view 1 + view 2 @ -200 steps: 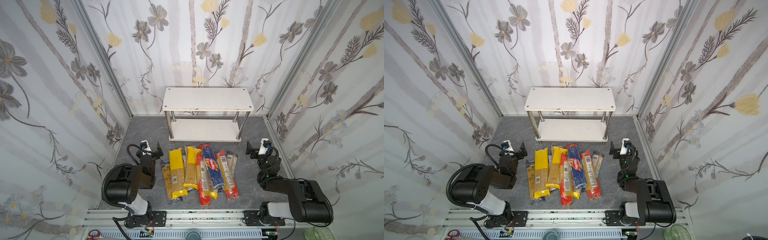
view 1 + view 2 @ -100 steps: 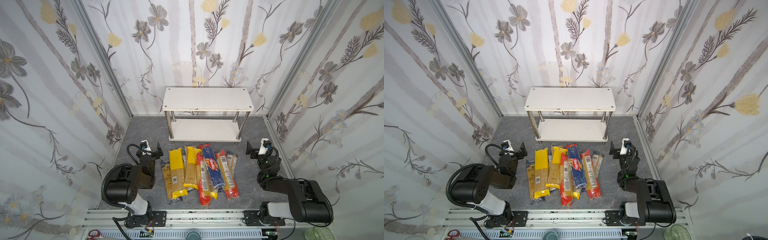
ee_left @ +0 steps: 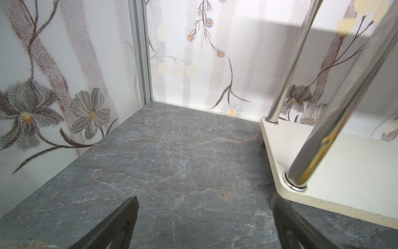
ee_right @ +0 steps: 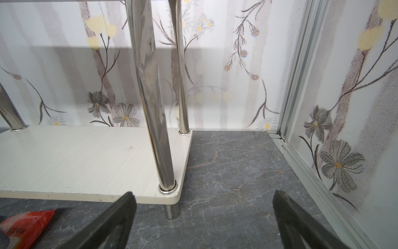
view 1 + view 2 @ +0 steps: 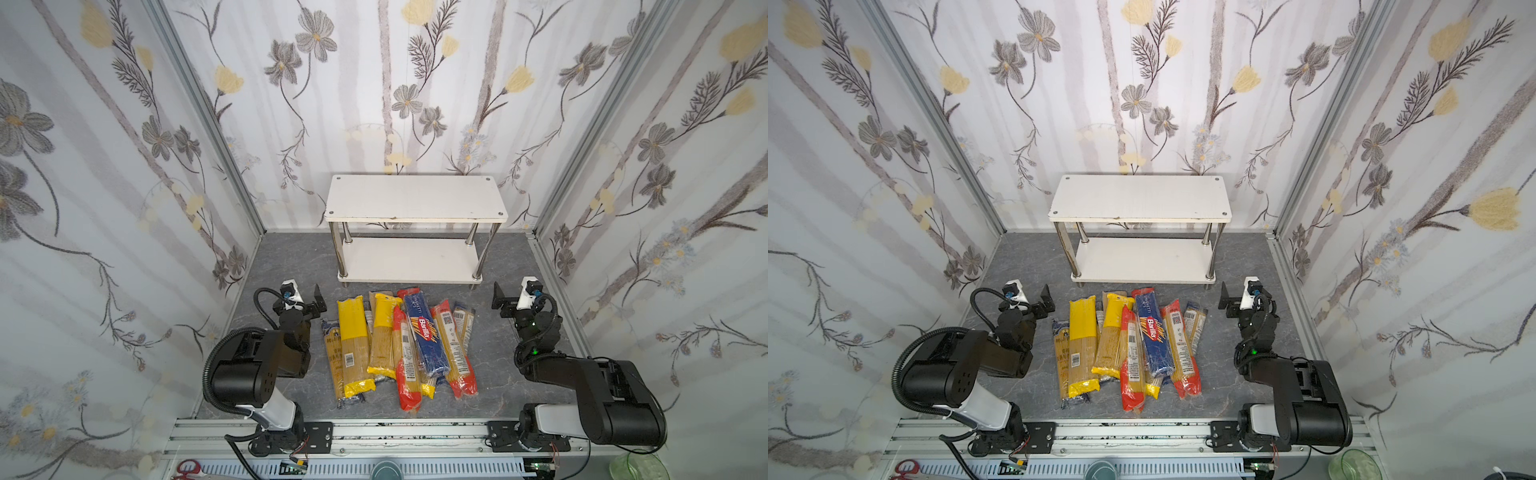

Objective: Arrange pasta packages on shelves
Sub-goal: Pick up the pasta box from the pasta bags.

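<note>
Several pasta packages [image 5: 399,345] [image 5: 1129,345] lie side by side on the grey floor between my arms, a dark-blue Barilla pack [image 5: 426,332] among them. Behind the pile stand the shelves [image 5: 415,197] [image 5: 1140,197], both white boards bare. My left gripper [image 5: 305,303] [image 3: 204,202] is open over bare floor, left of the pile, near the rack's lower board [image 3: 344,168]. On the pile's right my right gripper [image 5: 513,301] [image 4: 204,197] is open and holds nothing, close to a rack leg [image 4: 170,185]. A red pack end [image 4: 23,226] shows beside it.
Flowered walls close in the floor on three sides, with aluminium corner posts [image 5: 208,120]. A metal rail [image 5: 374,432] runs along the front edge. Red-handled scissors [image 5: 187,471] and a green glass bowl [image 5: 631,467] lie in front of the rail.
</note>
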You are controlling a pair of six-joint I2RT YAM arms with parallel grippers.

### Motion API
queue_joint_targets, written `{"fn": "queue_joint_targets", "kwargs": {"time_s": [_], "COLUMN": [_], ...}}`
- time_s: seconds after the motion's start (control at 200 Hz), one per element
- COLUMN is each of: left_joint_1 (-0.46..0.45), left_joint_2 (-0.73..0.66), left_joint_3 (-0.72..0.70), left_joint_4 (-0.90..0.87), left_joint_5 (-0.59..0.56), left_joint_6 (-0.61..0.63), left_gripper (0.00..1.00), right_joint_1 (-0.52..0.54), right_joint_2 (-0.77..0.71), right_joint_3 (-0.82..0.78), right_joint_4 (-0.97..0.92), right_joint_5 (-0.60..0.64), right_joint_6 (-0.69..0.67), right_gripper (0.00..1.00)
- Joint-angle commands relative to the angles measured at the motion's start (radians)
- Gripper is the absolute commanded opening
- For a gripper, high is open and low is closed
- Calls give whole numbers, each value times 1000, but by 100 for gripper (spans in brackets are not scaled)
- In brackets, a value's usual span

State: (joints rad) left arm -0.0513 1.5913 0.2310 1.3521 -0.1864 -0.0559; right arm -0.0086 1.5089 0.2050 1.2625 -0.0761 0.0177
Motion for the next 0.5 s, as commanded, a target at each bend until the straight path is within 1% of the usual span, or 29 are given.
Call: {"fn": "queue_joint_targets", "kwargs": {"time_s": [0.0, 0.495], "left_joint_1": [0, 6], "left_joint_2": [-1, -2], "left_joint_3": [5, 8], "left_joint_4": [3, -1], "left_joint_5": [3, 15], "left_joint_6": [3, 1], "left_gripper": [100, 100], "right_joint_1": [1, 1], "right_joint_2": [1, 1], "right_joint_3": [2, 2], "right_joint_4": [36, 37], "right_joint_5": [-4, -3], "right_joint_6": [-5, -5], "right_gripper": [100, 100]}}
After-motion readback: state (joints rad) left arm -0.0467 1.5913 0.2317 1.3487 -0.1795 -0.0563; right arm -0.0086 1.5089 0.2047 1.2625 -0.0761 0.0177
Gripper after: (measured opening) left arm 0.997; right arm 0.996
